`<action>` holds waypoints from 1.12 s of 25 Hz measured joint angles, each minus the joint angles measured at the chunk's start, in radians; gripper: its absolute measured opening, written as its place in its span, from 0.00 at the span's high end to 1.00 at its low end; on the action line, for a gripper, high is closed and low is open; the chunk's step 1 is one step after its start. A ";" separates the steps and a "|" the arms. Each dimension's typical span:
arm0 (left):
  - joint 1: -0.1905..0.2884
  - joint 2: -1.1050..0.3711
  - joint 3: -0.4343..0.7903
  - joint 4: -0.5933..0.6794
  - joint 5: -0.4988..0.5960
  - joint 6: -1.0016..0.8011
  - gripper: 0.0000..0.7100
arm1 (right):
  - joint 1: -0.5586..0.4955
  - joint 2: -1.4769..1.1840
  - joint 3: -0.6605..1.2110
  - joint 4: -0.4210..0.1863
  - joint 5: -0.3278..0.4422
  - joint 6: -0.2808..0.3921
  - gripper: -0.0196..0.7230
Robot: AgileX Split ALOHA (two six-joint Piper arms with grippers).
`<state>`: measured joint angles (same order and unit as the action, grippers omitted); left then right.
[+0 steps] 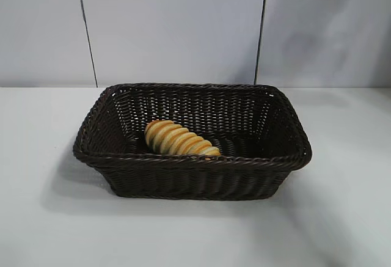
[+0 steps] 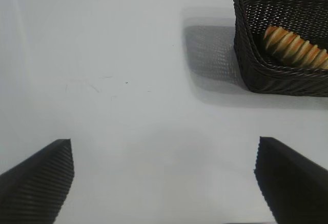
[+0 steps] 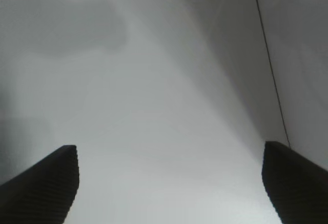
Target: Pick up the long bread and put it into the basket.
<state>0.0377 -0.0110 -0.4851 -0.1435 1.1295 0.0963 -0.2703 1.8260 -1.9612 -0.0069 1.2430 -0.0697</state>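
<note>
White desk fills the foreground, bare and matte, and neither arm shows in the exterior view. Both are pulled back off to the sides, which fits a job that looks finished.

The left tool hangs over plain desk, its ridged black fingers spread wide with nothing between them. Its camera looks across at the basket's corner well off, so this arm is clear of the work. The right tool is spread just as wide and holds nothing, facing blank desk and the pale wall panel beyond.

Further in, mid-desk, sits the large rectangular dark brown woven wicker basket with its braided rim. Inside it, toward the near-left part of the floor, lies the oblong golden-tan long bread with orange-brown crosswise ridges, angled diagonally and resting against the near wall's inner face. That tilt suggests it was let go from above and settled where it landed.

Behind the basket stand grey wall panels with dark seams.
</note>
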 joint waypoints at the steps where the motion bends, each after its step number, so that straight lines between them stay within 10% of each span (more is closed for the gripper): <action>1: 0.000 0.000 0.000 0.000 0.000 0.000 0.02 | 0.000 -0.021 0.000 0.007 0.000 -0.003 0.04; 17: 0.000 0.000 0.000 0.000 0.000 -0.001 0.02 | 0.000 -0.547 0.007 0.019 0.023 0.011 0.04; 28: 0.000 0.000 0.000 0.000 0.000 -0.001 0.02 | 0.000 -0.972 0.423 0.015 0.022 0.031 0.04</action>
<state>0.0377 -0.0110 -0.4851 -0.1435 1.1295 0.0955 -0.2703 0.8536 -1.5384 0.0077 1.2649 -0.0390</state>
